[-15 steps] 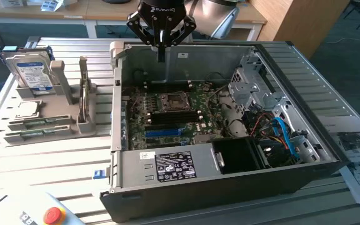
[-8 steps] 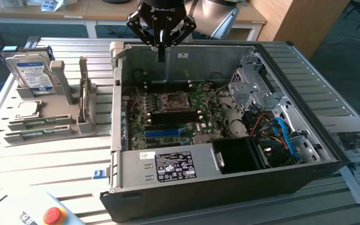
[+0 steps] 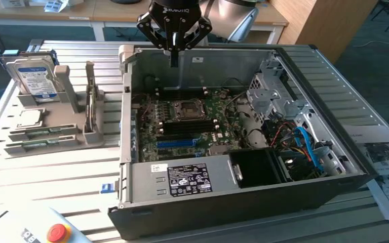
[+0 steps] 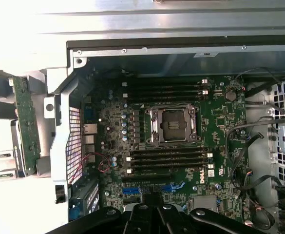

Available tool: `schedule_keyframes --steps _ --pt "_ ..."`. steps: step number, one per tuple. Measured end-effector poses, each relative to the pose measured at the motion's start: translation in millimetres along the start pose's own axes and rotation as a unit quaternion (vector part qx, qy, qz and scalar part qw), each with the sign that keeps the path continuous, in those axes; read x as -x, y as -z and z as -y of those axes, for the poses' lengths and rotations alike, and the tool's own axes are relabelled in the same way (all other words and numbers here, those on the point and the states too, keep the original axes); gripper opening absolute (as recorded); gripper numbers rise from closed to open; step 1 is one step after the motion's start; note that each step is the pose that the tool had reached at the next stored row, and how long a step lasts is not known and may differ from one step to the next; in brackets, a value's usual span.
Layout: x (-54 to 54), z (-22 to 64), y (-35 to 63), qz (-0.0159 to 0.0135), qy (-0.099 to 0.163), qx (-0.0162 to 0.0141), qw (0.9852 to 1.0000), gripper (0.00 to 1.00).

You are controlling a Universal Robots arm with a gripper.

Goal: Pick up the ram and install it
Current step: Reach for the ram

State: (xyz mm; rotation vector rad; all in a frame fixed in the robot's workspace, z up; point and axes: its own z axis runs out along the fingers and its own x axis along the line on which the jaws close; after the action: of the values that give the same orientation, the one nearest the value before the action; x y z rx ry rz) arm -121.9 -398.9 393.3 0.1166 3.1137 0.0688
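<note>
My black gripper (image 3: 174, 63) hangs shut over the motherboard in the open computer case (image 3: 130, 167), with nothing visible between its fingers. In the wrist view the gripper (image 4: 157, 213) points down at the green motherboard (image 4: 215, 117). Black ram slots (image 4: 166, 88) lie on one side of the empty processor socket (image 4: 174, 125), and further ram slots (image 4: 166, 163) on the other. An expansion card (image 3: 90, 96) stands on edge in the grey rack (image 3: 66, 139) at the exterior view's left, apart from the gripper. The wrist view shows this card outside the case wall. Two green ram sticks (image 3: 38, 133) stand on edge in the rack.
A silver hard drive (image 3: 36, 76) with a blue-white label stands in the rack, and a square silver processor chip (image 3: 30, 118) lies beside it. Cables and a drive cage (image 3: 282, 101) crowd the case's right side. A red button (image 3: 58, 233) sits front left; papers (image 3: 384, 162) lie right.
</note>
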Motion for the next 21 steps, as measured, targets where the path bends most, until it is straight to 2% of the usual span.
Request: schedule_keyframes --steps 8,21 --pt "-2.5 0.2 0.0 0.0 0.0 0.0 1.0 0.1" --pt "-25.9 1.9 0.5 0.0 0.0 0.0 1.0 0.1"
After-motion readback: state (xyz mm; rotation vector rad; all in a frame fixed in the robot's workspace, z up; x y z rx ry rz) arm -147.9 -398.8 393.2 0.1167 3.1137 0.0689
